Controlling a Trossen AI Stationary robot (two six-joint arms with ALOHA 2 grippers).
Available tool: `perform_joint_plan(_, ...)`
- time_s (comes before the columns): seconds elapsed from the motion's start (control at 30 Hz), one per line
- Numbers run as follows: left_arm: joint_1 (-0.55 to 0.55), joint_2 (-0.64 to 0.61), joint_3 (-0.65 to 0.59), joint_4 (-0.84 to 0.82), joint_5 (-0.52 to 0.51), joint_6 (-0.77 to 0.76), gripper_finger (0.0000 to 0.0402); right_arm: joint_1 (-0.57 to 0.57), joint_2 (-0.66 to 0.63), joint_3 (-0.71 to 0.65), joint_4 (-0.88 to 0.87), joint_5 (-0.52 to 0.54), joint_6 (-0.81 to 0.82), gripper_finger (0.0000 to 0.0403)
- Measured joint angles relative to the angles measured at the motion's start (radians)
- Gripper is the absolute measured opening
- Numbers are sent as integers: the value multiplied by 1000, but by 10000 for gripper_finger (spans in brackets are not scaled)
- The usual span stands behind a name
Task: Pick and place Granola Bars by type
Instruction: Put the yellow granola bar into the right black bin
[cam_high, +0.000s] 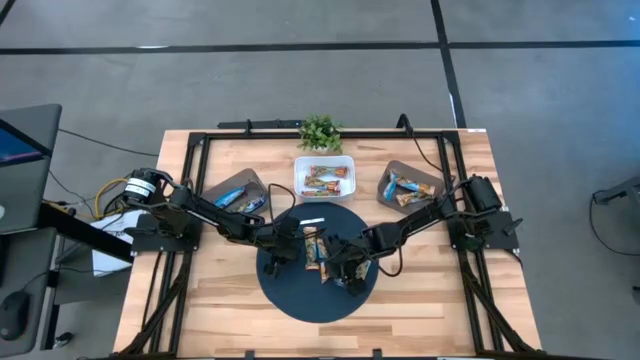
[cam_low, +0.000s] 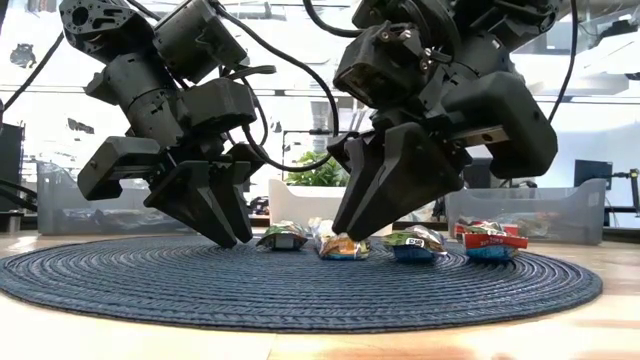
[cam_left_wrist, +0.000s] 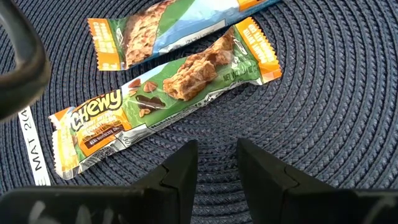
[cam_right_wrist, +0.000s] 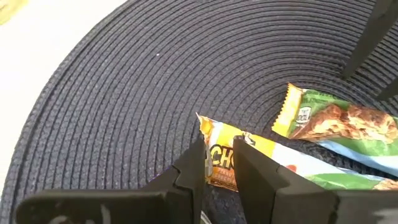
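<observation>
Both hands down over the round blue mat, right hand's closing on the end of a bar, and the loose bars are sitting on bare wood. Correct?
Not quite. The loose granola bars lie on the round blue mat, not on bare wood; the left wrist view shows woven mat under them. The rest holds: left hand and right hand are down over the mat, the right at a bar's end.

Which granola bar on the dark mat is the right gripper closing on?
The right gripper pinches the end of the orange and yellow bar. The green-wrapped bar beside it lies free, and the left gripper holds nothing.
</observation>
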Motion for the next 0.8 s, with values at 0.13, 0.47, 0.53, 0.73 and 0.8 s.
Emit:
perform_joint_plan(0.13,0,0,0,0,0,0,107,0,0,0,0,-2,7,92)
perform_joint_plan(0.47,0,0,0,0,0,0,107,7,0,0,1,5,6,194)
perform_joint_plan(0.53,0,0,0,0,0,0,107,7,0,0,1,21,-7,202)
perform_joint_plan(0.73,0,0,0,0,0,0,107,7,0,0,-14,114,-20,178)
perform_joint_plan(0.8,0,0,0,0,-1,0,107,7,0,0,-15,116,-24,155)
